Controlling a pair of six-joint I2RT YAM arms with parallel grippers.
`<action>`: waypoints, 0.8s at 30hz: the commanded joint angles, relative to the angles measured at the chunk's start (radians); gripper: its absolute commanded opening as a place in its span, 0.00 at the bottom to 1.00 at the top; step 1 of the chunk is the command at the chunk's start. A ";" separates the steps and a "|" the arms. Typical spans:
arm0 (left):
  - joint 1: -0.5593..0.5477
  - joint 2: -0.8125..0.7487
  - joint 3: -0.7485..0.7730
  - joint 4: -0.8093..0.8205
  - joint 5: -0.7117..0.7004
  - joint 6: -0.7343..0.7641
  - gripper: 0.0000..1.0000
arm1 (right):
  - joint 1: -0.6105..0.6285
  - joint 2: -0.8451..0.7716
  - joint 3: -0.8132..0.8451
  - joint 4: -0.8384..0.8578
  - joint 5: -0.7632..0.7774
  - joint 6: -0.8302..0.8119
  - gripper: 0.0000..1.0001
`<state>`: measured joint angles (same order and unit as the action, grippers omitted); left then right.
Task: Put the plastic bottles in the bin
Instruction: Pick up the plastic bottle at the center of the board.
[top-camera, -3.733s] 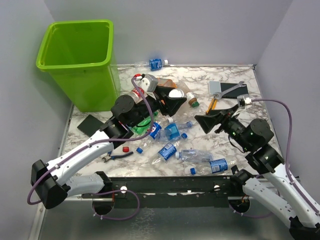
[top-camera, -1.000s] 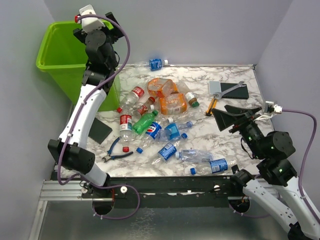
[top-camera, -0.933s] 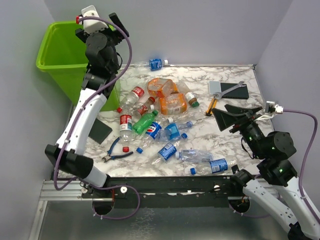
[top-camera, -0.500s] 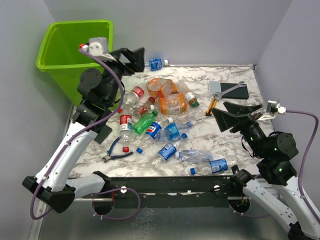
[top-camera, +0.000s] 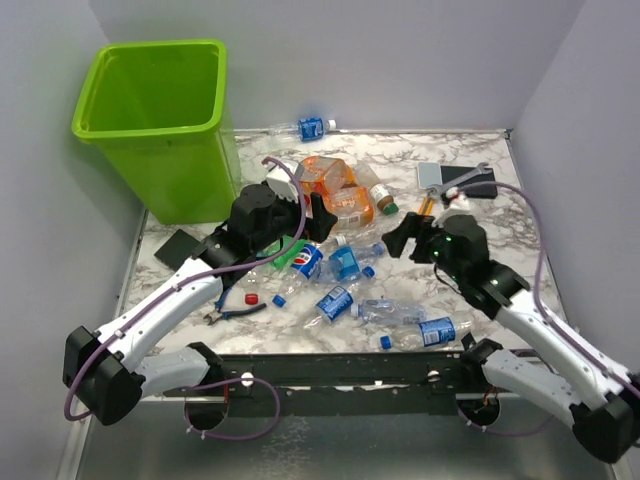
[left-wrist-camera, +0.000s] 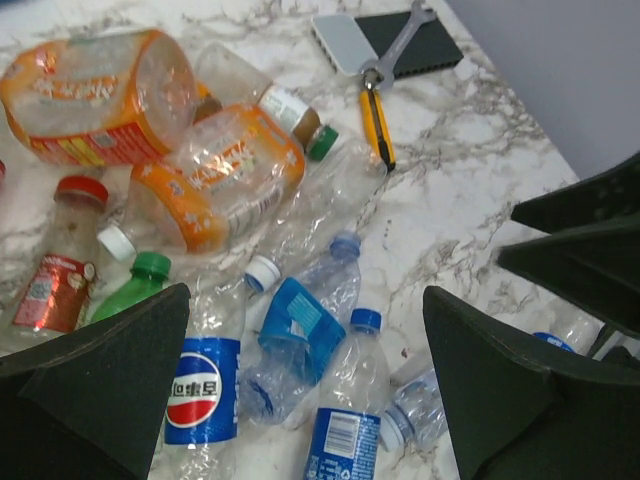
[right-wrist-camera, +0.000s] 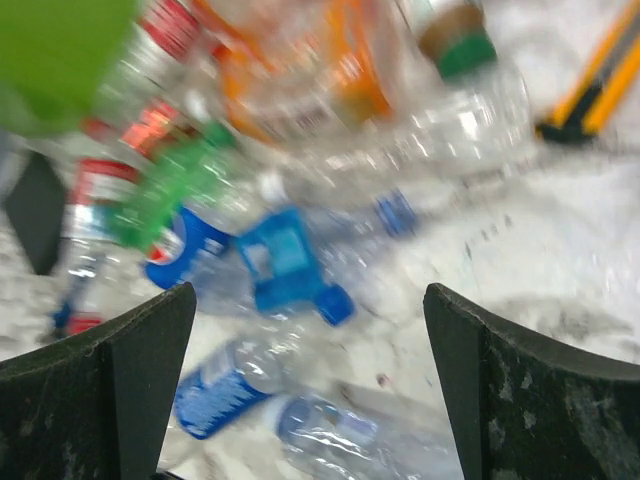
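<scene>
The lime-green bin (top-camera: 180, 160) stands at the table's far left corner. The plastic bottles lie in a loose pile mid-table: two crumpled orange ones (top-camera: 335, 190), a green one (top-camera: 290, 250), and several clear ones with blue labels (top-camera: 340, 265). My left gripper (top-camera: 312, 222) hovers open over the pile's left part. Between its fingers show a Pepsi bottle (left-wrist-camera: 200, 385), a crushed blue-label bottle (left-wrist-camera: 295, 325) and a blue-capped bottle (left-wrist-camera: 345, 420). My right gripper (top-camera: 405, 238) hangs open over the pile's right side; its blurred wrist view shows blue-label bottles (right-wrist-camera: 280, 260) below, none held.
One bottle (top-camera: 312, 127) lies alone by the back wall. Blue-handled pliers (top-camera: 235, 312) and a black pad (top-camera: 180, 248) sit front left. A wrench (top-camera: 470, 175), a yellow-handled tool (top-camera: 425, 207) and flat pads (top-camera: 472, 185) lie at the back right.
My left arm has swung down from above the bin to over the bottle pile. My right arm has dropped and reached left toward the pile. My left gripper has opened fully; the right one stayed open.
</scene>
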<state>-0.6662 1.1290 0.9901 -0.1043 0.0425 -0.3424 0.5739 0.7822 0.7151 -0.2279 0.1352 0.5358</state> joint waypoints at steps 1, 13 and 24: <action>-0.013 -0.018 -0.095 -0.009 0.053 -0.042 0.99 | -0.019 0.195 -0.031 -0.191 0.056 0.114 1.00; -0.015 -0.121 -0.305 0.072 -0.228 -0.014 0.99 | -0.243 0.331 -0.219 0.310 -0.162 0.478 1.00; -0.009 -0.205 -0.369 0.141 -0.235 -0.047 0.99 | -0.286 0.666 -0.117 0.456 -0.142 0.646 0.95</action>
<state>-0.6762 0.9592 0.6384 -0.0082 -0.1658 -0.3756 0.2996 1.3853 0.5655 0.1635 -0.0158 1.0916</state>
